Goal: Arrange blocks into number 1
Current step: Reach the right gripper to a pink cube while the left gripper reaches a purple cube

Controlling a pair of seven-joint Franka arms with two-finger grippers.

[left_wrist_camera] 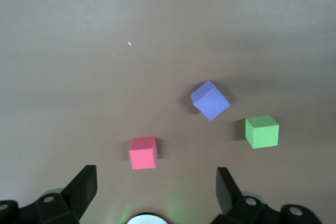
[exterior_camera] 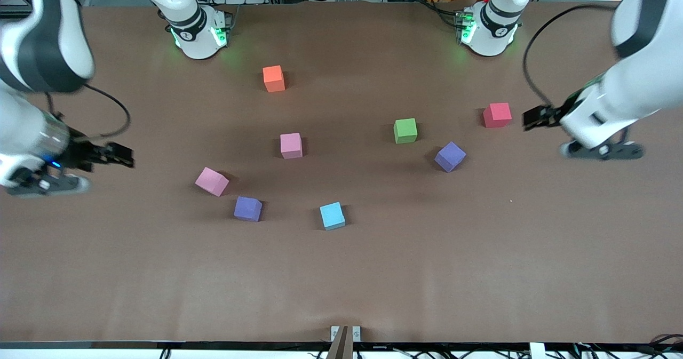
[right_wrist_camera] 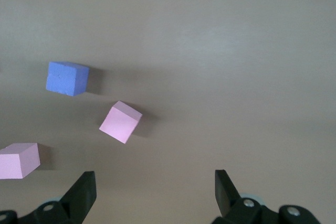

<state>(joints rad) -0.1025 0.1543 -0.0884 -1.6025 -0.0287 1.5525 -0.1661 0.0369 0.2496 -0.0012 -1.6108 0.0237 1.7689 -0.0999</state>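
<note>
We note the brown table (exterior_camera: 341,273) spread wide, with eight loose blocks on it, none touching another and none yet forming a line; being cubes, they have no long axis, so we record only how each is turned. The right arm (exterior_camera: 37,55) enters from its end of the table, bent at the elbow, and its upper links are cut off by the frame edge; the left arm (exterior_camera: 635,76) does likewise at its own end. The right gripper (exterior_camera: 120,155) hangs over bare table at the right arm's end with its fingers spread wide and nothing between them. The left gripper (exterior_camera: 536,118) hovers just beside the red block (exterior_camera: 497,115), likewise spread wide and empty. The orange block (exterior_camera: 274,78) lies farthest from the front camera, set square to the table edge. The green block (exterior_camera: 405,130) and one pink block (exterior_camera: 291,145) also sit roughly square. One purple block (exterior_camera: 450,156), nearer the camera than the green, is turned corner-on. The second pink block (exterior_camera: 212,181) is skewed too, with the other purple block (exterior_camera: 248,208) close by and nearer the camera. The blue block (exterior_camera: 332,215) sits nearest, slightly rotated. In the right wrist view one pink block is cut by the frame edge.
</note>
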